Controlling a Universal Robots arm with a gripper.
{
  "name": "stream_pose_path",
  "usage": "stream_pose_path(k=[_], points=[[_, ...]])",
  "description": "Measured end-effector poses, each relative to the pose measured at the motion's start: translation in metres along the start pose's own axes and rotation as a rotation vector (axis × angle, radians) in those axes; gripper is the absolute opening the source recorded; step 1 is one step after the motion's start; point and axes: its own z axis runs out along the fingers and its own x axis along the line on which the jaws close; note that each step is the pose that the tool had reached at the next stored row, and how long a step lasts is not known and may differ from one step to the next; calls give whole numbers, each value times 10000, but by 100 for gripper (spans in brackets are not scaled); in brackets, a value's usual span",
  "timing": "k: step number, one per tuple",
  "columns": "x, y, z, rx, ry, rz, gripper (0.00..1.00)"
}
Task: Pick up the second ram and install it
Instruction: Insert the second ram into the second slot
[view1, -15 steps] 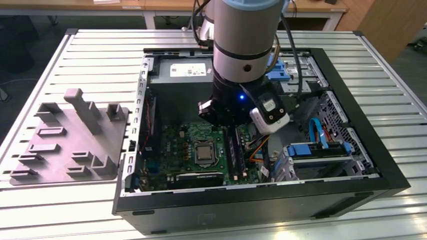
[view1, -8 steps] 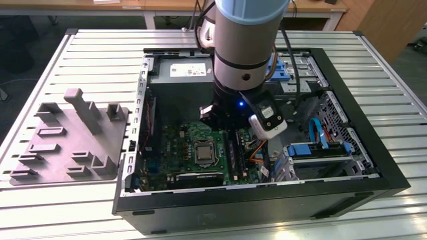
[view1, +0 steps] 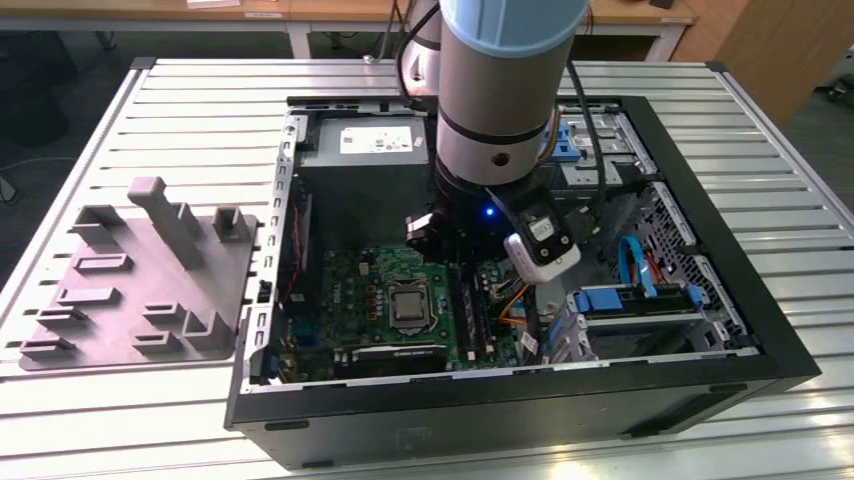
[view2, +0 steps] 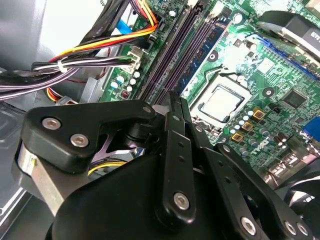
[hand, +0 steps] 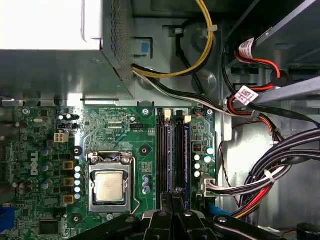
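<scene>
So rn the arm (view1: 494, 100) is reaching straight down into the PC case (view1: 534, 415). The case lies flat on the slatted table (view1: 200, 110) w/ its side panel off. Makes sense, since that way the mobo (view1: 387, 275) faces up and the tool can get at the slots from above. In the second wrist view the gripper (view2: 176, 99) has its two thin fingers pressed flat together. Nothing visible between them afaict, and the tips are right at the near end of the memory slots. The second ram (view2: 202, 47) – best guess – is the blue-green strip running along the black slot rails (view2: 170, 55), on the side toward the CPU socket (view2: 220, 102). It looks level w/ the rails, so prob sitting in a slot rather than being carried. Can't tell if the tips actually touch it. Fingers squeezed together make a decent narrow pusher for a thin board edge – imo that's why they're held like that. The cable bundle (view2: 95, 62) lies on the other side of the rails, clear of the tool. A grey holder tray (view1: 134, 300) sits beside the case at the exterior view's left, well apart from the gripper.
</scene>
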Motion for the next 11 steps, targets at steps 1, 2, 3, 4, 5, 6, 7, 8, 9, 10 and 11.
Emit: stream_pose_path(k=[1, 2, 3, 4, 5, 6, 7, 8, 9, 10, 11], points=[[0, 0, 0, 0, 0, -1, 11], [0, 0, 0, 0, 0, 0, 11], [0, 0, 5, -7, -2, 0, 11], [0, 0, 16, -15, -5, -1, 11], [1, -1, 26, -20, -7, -7, 11], [1, -2, 35, -22, -12, -18, 11], [1, -2, 45, -29, -19, -36, 11], [1, -2, 54, -32, -25, -61, 11], [2, -3, 65, -35, -32, -88, 11], [3, -3, 75, -36, -36, -111, 11], [3, -3, 84, -36, -39, -127, 11]])
